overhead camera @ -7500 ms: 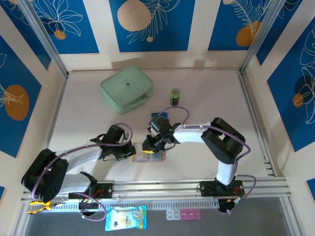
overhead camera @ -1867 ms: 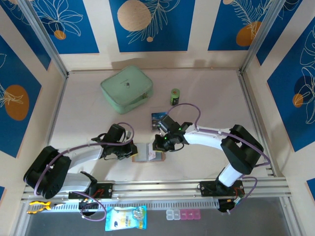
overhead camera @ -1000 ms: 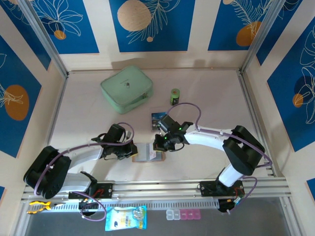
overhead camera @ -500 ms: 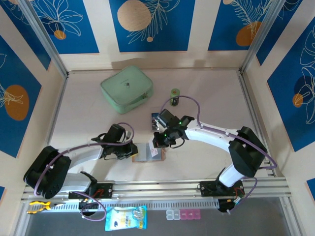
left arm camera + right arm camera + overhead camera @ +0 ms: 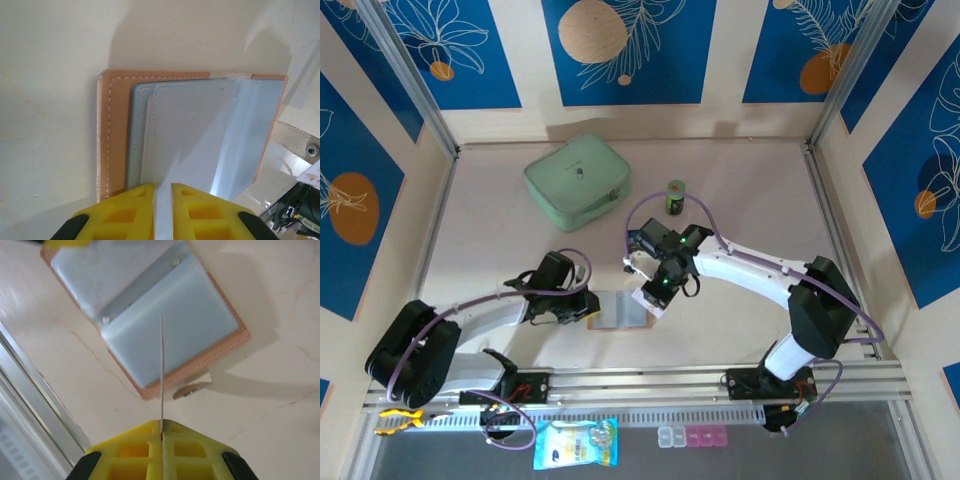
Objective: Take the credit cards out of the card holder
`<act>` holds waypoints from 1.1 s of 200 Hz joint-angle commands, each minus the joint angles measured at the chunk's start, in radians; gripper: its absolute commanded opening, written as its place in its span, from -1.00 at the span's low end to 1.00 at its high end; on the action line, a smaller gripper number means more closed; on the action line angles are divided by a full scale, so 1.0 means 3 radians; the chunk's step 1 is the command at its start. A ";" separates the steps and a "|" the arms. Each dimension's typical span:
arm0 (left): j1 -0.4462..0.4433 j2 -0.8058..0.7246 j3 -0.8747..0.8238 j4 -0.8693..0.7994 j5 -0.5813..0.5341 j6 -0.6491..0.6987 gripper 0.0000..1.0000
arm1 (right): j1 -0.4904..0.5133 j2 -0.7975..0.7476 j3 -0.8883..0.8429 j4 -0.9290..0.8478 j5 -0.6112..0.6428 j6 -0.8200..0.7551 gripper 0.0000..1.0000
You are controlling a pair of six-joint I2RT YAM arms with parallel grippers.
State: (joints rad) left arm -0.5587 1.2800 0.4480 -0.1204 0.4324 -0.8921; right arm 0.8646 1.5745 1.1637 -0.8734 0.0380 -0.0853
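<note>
Leather card holder [image 5: 150,315] is giving up a credit card [image 5: 161,375], right gripper [image 5: 161,432] clamping it; left gripper [image 5: 163,192] is parting narrowly.

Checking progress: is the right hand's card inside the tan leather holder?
No, the thin card, edge-on in the right hand, sits clear of the open tan leather card holder.

The card holder [image 5: 620,312] lies open. The left gripper [image 5: 590,306] is at its left edge. The right gripper [image 5: 657,291] pinches a pale card [image 5: 651,299] by its right edge.
</note>
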 commanded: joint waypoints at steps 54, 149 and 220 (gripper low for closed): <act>-0.0014 -0.0152 0.0020 -0.0140 -0.0071 -0.0048 -0.65 | -0.0196 0.0052 0.0477 -0.0589 0.0235 -0.1641 -1.00; 0.0000 -0.0270 0.0021 -0.0207 -0.0153 -0.0068 -0.62 | -0.0895 0.0616 0.1462 -0.0674 -0.0158 -0.2358 -1.00; 0.0001 -0.0293 0.0001 -0.0248 -0.0232 -0.0104 -0.59 | -0.1214 0.1274 0.2364 -0.0859 -0.0357 -0.2661 -1.00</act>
State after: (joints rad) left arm -0.5583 1.2106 0.4480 -0.1612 0.3878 -0.9115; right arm 0.5194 1.9041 1.7813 -1.0798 -0.0025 -0.8310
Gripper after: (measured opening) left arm 0.202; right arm 0.051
